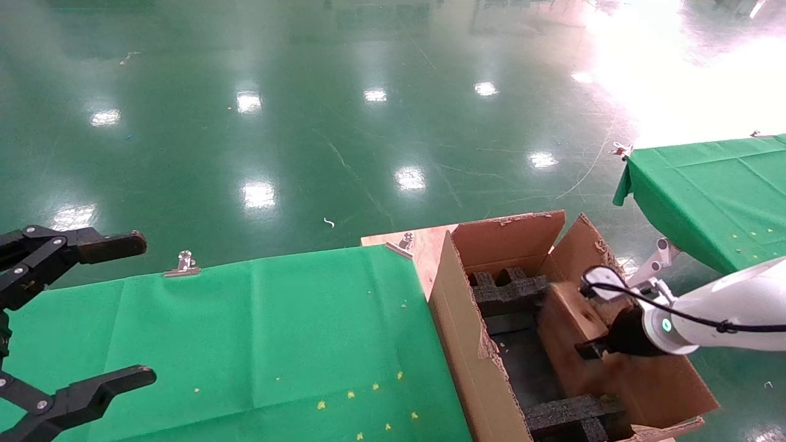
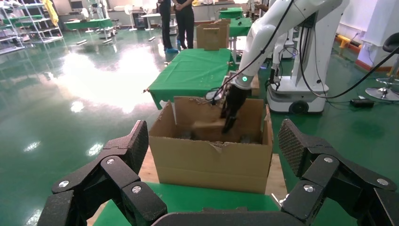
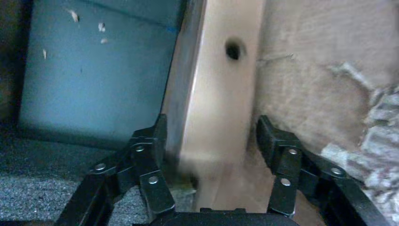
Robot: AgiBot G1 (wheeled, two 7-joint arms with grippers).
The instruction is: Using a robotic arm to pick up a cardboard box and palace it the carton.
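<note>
Carton [image 1: 466, 331]: large, with ragged flaps, standing at the end of the green table [image 1: 245, 337].
Cardboard box [image 3: 221, 94]: on edge inside the carton, against its wall, between the right gripper's fingers [image 3: 150, 155].
Right gripper [image 3: 211, 141]: down in the carton, astride the box; jaws spread, contact unclear.
Left gripper [image 2: 214, 155]: spread wide, over the table.

cardboard box [image 1: 568, 319] tilted, inside carton [image 1: 457, 319]
</note>
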